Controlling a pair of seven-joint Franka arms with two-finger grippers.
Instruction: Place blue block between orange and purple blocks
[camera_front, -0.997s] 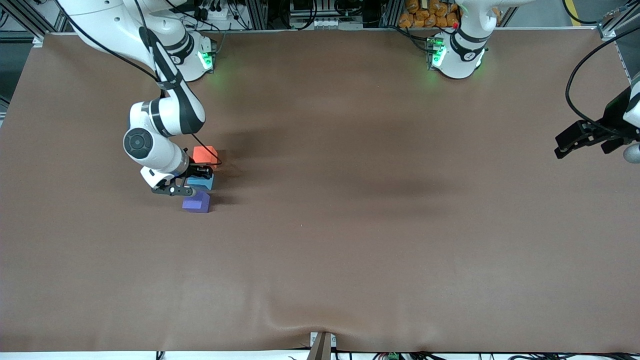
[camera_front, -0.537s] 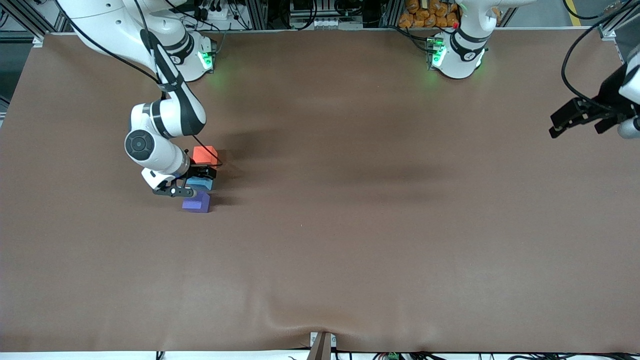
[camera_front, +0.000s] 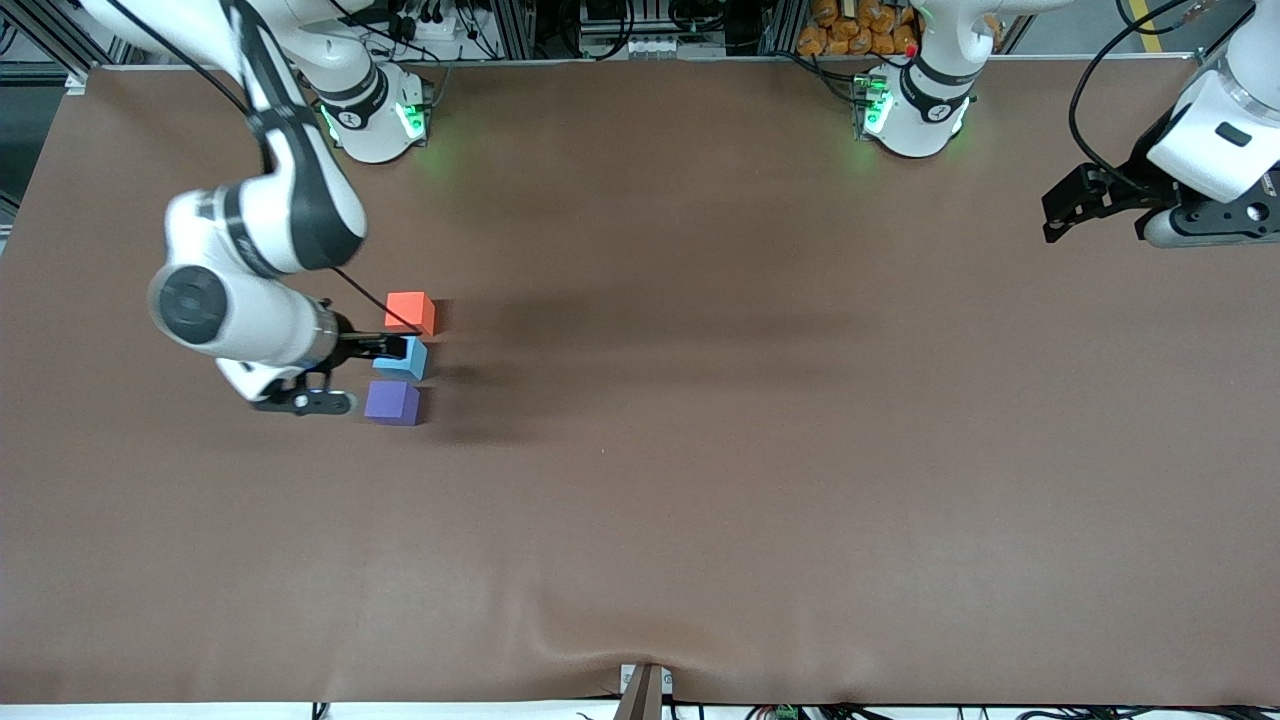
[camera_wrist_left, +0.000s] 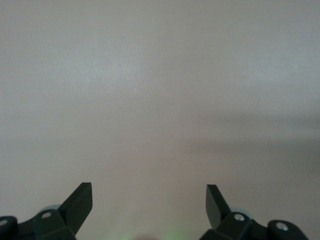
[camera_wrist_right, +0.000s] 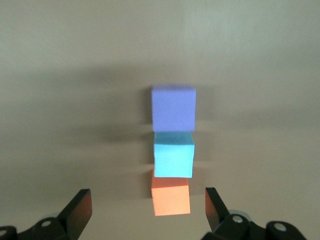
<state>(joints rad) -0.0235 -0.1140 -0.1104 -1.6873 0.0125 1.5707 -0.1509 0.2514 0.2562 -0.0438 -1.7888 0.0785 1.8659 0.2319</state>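
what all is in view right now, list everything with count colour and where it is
orange block: 1, bright orange-red, on the table toward the right arm's end, farthest of the three from the front camera
blue block: 1, light sky blue, on the table between the orange and purple blocks, in line with them
purple block: 1, violet, on the table, nearest of the three to the front camera
table: 1, brown covering
right gripper: 1, black fingers, open, up in the air over the row of blocks
left gripper: 1, black fingers, open, over bare table at the left arm's end; this arm waits
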